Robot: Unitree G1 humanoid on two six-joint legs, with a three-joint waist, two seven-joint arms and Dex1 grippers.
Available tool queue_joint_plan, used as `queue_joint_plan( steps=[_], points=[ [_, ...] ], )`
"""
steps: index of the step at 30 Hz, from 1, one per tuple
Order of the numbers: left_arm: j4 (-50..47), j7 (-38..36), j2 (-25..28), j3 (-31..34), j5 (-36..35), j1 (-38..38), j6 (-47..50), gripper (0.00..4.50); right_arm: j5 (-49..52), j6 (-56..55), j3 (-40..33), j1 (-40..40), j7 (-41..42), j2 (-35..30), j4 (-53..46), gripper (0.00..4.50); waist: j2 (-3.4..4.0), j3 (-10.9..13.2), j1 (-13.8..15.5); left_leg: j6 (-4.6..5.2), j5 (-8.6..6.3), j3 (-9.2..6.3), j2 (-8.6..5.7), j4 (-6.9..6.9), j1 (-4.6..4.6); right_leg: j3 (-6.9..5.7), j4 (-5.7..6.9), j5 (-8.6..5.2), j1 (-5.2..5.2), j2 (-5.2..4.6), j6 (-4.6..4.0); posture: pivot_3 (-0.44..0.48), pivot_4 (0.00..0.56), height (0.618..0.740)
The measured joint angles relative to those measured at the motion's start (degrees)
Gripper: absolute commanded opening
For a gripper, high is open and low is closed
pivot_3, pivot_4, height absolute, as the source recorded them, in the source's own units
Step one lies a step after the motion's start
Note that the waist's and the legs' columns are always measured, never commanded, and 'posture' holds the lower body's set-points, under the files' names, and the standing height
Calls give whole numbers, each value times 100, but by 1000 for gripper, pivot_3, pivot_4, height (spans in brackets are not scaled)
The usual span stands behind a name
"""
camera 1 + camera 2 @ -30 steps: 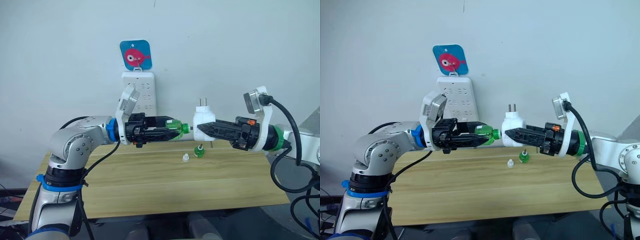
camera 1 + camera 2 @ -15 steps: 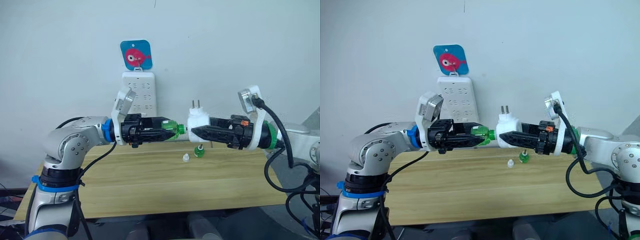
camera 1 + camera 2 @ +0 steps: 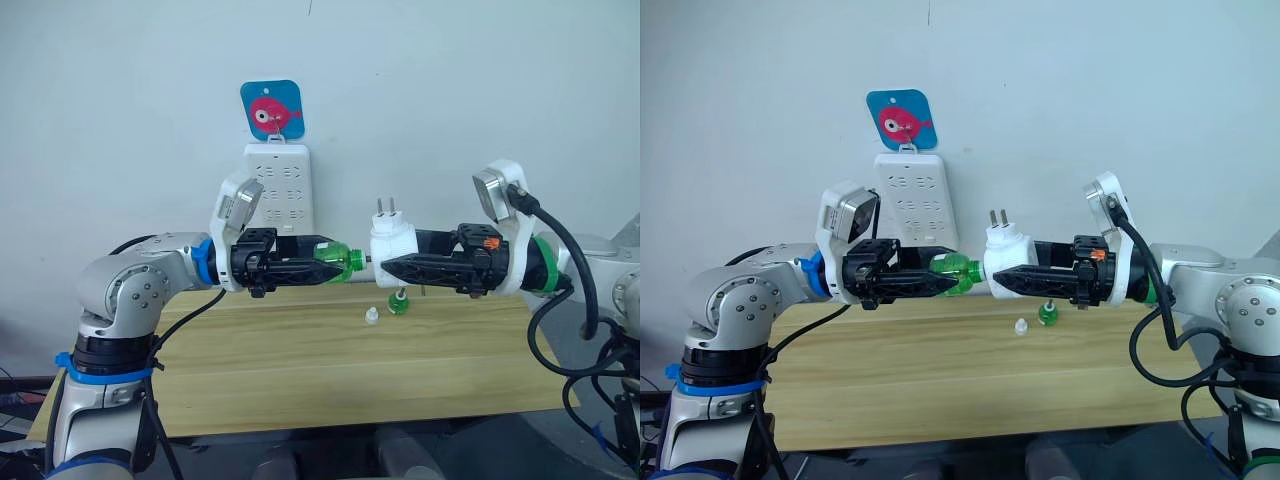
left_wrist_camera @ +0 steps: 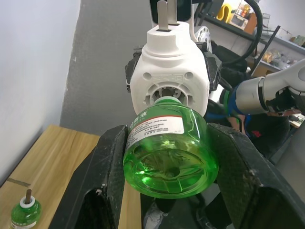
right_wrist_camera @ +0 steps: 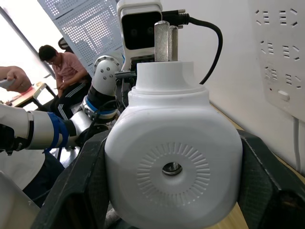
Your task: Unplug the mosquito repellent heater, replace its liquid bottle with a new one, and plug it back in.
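Note:
The white mosquito repellent heater (image 3: 392, 240) hangs in the air above the table, prongs pointing up, with my right gripper (image 3: 393, 262) shut on its body. My left gripper (image 3: 322, 266) is shut on a green liquid bottle (image 3: 337, 261) lying sideways. The bottle's neck points at the heater's underside and, in the left wrist view, the green liquid bottle (image 4: 169, 152) meets the socket of the heater (image 4: 169, 67). The right wrist view shows the heater (image 5: 171, 143) from its vent side between black fingers (image 5: 71, 191).
A second small green bottle (image 3: 398, 302) and a small white cap (image 3: 371, 316) stand on the wooden table (image 3: 300, 370). A white power strip (image 3: 280, 190) hangs on the wall under a blue fish hook (image 3: 271, 109). A seated person (image 5: 62, 71) is in the background.
Both grippers have shifted a little to the left together, keeping the bottle's neck against the heater. The heater has tilted slightly.

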Motion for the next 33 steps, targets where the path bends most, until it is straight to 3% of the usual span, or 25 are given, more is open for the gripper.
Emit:
queue_joint_plan(
  steps=[24, 33],
  points=[
    [-75, 49, -10, -182, -1, 76, -56, 2282, 355, 535, -238, 82, 24, -283, 197, 2991, 0, 0, 3, 1, 0, 0, -1, 0, 0, 0, 0, 0, 1, 1, 0, -119, 22, 740],
    [-93, 143, -38, -262, 14, 99, -196, 2282, 694, 442, -362, 344, -322, -293, 173, 2991, 0, 0, 1, 1, 0, 1, -1, 0, 0, 1, 0, 0, 1, 1, 0, -123, 20, 740]
  ],
)
